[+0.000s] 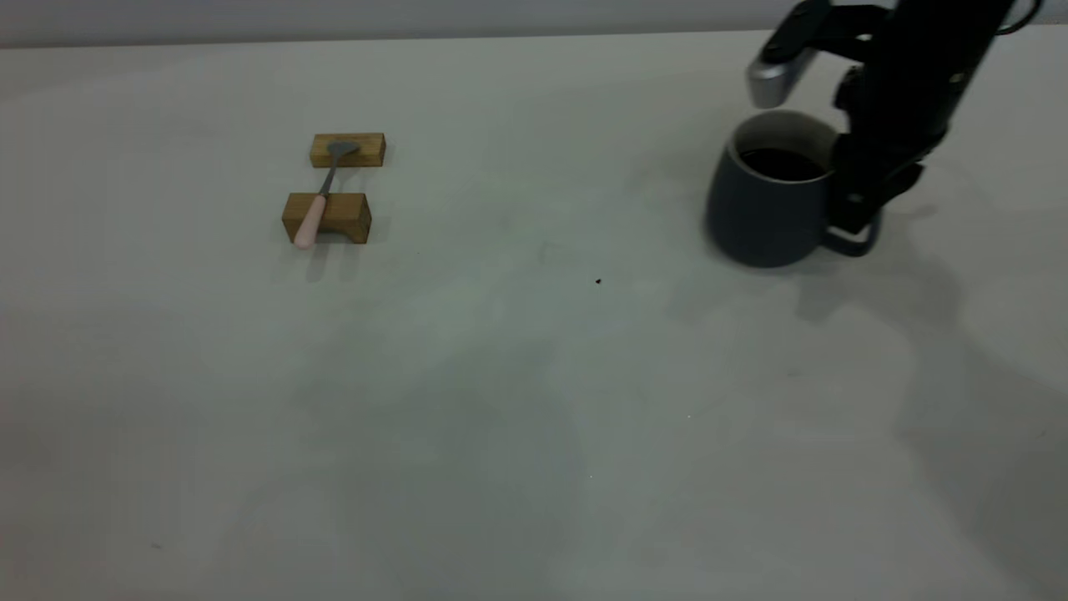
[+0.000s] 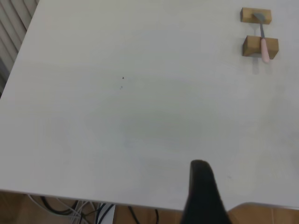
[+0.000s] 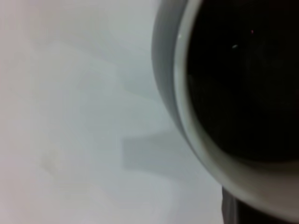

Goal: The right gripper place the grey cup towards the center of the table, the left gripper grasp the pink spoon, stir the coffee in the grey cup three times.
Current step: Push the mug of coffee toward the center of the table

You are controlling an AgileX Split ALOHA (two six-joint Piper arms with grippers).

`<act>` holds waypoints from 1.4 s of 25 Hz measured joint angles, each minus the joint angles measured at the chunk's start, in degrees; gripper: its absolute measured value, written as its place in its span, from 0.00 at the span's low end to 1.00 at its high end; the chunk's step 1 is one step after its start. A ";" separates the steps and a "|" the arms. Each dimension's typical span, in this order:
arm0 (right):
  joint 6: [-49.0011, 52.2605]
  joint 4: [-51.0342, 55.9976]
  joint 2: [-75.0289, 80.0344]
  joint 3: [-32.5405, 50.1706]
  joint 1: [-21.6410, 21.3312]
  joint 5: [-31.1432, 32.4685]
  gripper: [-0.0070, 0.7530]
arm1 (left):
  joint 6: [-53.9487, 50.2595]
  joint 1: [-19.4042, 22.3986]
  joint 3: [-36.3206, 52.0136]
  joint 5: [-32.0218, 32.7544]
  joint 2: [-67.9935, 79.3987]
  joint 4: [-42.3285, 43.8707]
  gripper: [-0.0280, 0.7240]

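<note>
- Counter (image 1: 501,401): we see a broad pale surface filling the frame.
- Right pincer (image 1: 855,213), upper right: at the cup's handle; gripping it.
- Grey cup (image 1: 763,209), upper right: we judge it heavy, rigid, spill-prone with coffee (image 1: 780,163); best held by the handle.
- Pink spoon (image 1: 321,200), upper left, bridging two wooden blocks (image 1: 334,219): light, stiff; take the handle.
- Left pincer: out of view.
</note>
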 joint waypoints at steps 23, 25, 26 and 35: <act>12.85 2.85 0.33 0.00 15.65 -8.66 0.37 | 0.00 0.00 0.00 0.00 0.00 0.05 0.81; 13.45 3.27 0.33 0.00 15.65 -8.70 0.50 | 0.00 0.00 0.00 0.00 0.00 0.05 0.81; 13.73 3.54 0.33 0.00 15.65 -8.70 0.59 | 0.00 0.00 0.00 0.00 0.00 0.05 0.81; 19.64 3.66 -12.63 0.00 15.77 3.72 0.97 | 0.00 0.00 0.00 0.00 0.00 0.05 0.81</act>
